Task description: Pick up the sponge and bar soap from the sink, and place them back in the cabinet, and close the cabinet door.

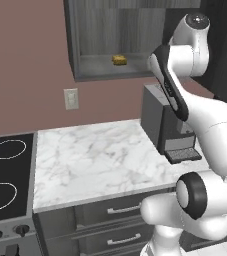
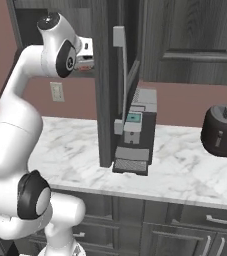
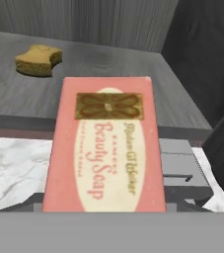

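Observation:
The bar soap (image 3: 106, 143), a pink block printed "Beauty Soap", sits close in front of the hand camera, and my gripper (image 2: 88, 56) is shut on it; the fingertips are hidden by the soap. It hovers just in front of the cabinet's grey shelf (image 3: 108, 64), above the counter. The sponge (image 3: 38, 60) lies on that shelf to the left, apart from the soap, and it shows as a small yellow lump (image 1: 118, 60) inside the open cabinet (image 1: 85, 70). The cabinet door (image 2: 107, 85) stands swung open with its vertical silver handle (image 2: 119, 80) facing out. The sink is out of view.
A dark coffee machine (image 1: 167, 125) stands on the marble counter (image 1: 90, 160) below the cabinet's right side. A toaster (image 2: 224, 131) sits farther right. A stovetop (image 1: 5, 175) borders the counter on the left, and drawers (image 1: 120, 210) run beneath.

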Tool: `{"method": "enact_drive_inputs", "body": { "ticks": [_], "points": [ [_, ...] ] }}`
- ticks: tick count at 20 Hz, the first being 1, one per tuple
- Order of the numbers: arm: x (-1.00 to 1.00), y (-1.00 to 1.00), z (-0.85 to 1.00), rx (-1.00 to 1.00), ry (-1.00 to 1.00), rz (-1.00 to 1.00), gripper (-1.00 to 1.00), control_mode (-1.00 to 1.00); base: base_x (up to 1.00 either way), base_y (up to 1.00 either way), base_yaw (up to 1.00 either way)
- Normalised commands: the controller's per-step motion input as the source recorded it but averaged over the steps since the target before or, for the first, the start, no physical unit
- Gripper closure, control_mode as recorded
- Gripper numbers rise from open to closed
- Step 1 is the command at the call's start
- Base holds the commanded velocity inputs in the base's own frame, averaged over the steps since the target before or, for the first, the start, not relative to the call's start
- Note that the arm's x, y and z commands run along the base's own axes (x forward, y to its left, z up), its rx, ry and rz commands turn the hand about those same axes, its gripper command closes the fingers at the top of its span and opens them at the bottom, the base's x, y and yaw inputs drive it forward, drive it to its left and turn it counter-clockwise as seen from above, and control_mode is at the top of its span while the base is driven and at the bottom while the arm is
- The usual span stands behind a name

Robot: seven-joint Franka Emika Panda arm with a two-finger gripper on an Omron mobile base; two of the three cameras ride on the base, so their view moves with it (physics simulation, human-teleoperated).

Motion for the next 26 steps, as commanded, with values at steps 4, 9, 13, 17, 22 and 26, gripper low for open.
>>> {"method": "enact_drive_inputs", "body": {
  "ticks": [4, 9, 13, 17, 22, 26],
  "points": [
    [0.47, 0.00, 0.00, 0.00, -0.03, 0.00, 1.00, -1.00, 0.00, 0.00, 0.00],
    [0.43, 0.00, 0.00, 0.00, 0.00, 0.00, 1.00, -1.00, 0.00, 0.00, 0.00],
    [0.45, 0.00, 0.00, 0.00, 0.00, 0.00, 1.00, -1.00, 0.00, 0.00, 0.00],
    [0.56, 0.00, 0.00, 0.00, 0.00, 0.00, 1.00, -1.00, 0.00, 0.00, 0.00],
    [0.54, 0.00, 0.00, 0.00, 0.00, 0.00, 1.00, -1.00, 0.00, 0.00, 0.00],
    [0.52, 0.00, 0.00, 0.00, 0.00, 0.00, 1.00, -1.00, 0.00, 0.00, 0.00]
  ]
}}
